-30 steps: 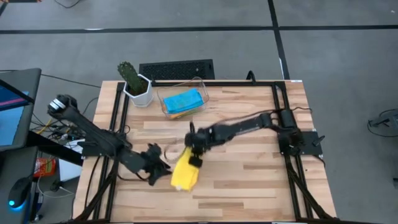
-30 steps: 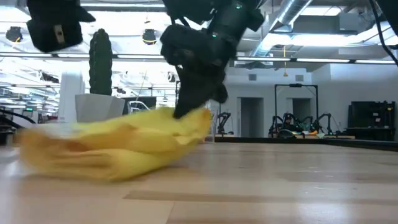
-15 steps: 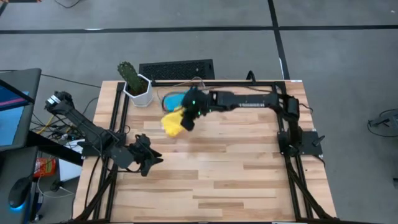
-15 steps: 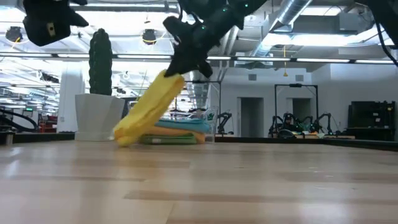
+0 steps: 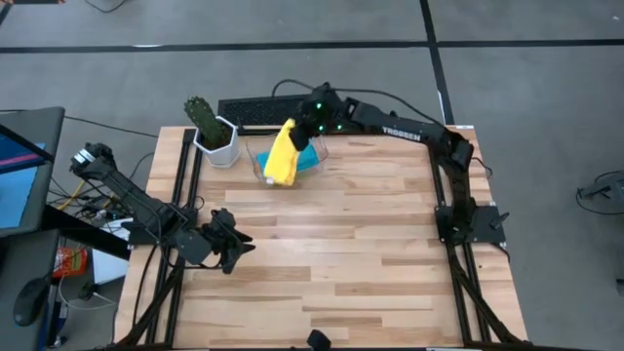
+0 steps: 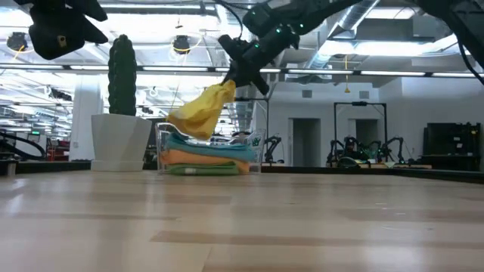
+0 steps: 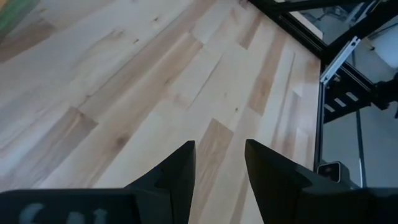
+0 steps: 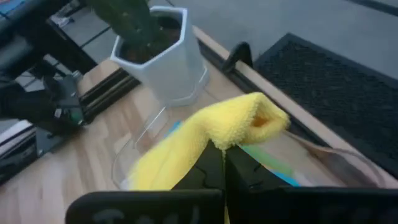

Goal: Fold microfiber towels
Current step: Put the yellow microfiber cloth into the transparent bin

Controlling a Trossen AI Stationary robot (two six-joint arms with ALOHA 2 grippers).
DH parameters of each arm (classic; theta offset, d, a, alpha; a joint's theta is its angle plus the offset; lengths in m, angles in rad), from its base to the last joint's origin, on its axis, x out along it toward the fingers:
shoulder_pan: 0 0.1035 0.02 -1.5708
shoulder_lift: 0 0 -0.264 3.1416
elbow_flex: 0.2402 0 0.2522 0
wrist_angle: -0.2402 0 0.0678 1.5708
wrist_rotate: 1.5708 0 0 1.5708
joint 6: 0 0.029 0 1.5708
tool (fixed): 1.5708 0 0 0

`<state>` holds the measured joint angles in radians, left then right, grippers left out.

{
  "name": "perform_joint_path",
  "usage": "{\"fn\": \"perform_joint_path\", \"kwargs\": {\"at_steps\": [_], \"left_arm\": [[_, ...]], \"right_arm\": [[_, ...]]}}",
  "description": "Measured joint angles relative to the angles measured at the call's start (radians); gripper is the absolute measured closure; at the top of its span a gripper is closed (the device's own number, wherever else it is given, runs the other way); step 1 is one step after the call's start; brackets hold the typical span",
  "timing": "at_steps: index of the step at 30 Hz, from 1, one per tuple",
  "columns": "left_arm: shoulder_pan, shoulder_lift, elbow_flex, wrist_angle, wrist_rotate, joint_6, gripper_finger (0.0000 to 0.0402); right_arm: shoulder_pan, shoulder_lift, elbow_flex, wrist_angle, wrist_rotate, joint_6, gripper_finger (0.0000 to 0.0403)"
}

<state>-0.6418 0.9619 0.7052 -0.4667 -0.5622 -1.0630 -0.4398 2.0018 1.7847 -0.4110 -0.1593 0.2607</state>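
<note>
The right claw [image 5: 304, 130] is up over the far side of the tabletop [image 5: 370, 244], pinched tight on one end of the yellow towel [image 5: 283, 156]. The towel hangs from that grip in a limp, folded bundle, its lower end drooping over the clear bin [image 5: 261, 166]. From the low view you see it dangling just above the stack inside the bin [image 6: 255, 143]: the blue towel [image 6: 227, 148] on top, the orange towel [image 6: 198, 157] under it, and a sliver of the green towel [image 6: 198, 171] at the bottom. In the right wrist view the two dark fingers [image 8: 211, 171] meet on the yellow towel [image 8: 211, 127], with the bin's clear rim [image 8: 140, 140] below and a strip of blue showing beside the yellow. Just beside the bin stands the white pot [image 5: 218, 143] with its cactus [image 5: 203, 114], and beyond the tabletop's far edge lies a black mat [image 5: 255, 109]. At the near left, the left claw [image 5: 239, 249] waits high over bare wood, well apart from the bin. Its fingers [image 7: 177, 171] stand partly apart in the left wrist view, with nothing between them but the planks.
</note>
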Motion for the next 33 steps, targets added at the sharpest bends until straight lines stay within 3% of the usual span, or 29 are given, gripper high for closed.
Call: {"fn": "perform_joint_path", "kwargs": {"at_steps": [9,14,21,33], "left_arm": [[0.000,0.000,0.000,-0.019,-0.016,-0.012,0.0269],[0.000,0.000,0.000,-0.018,-0.028,-0.015,0.0269],[0.000,0.000,0.000,-0.019,-0.019,-0.040,0.0269],[0.000,0.000,0.000,-0.025,-0.064,-0.028,0.0269]], "right_arm": [[0.041,0.006,0.076,0.054,-0.029,0.001,0.0390],[0.067,0.102,0.187,0.091,-0.025,0.029,0.0390],[0.075,0.218,0.308,0.001,-0.021,0.057,0.0390],[0.051,0.169,0.315,-0.285,0.056,0.017,0.0390]]}}
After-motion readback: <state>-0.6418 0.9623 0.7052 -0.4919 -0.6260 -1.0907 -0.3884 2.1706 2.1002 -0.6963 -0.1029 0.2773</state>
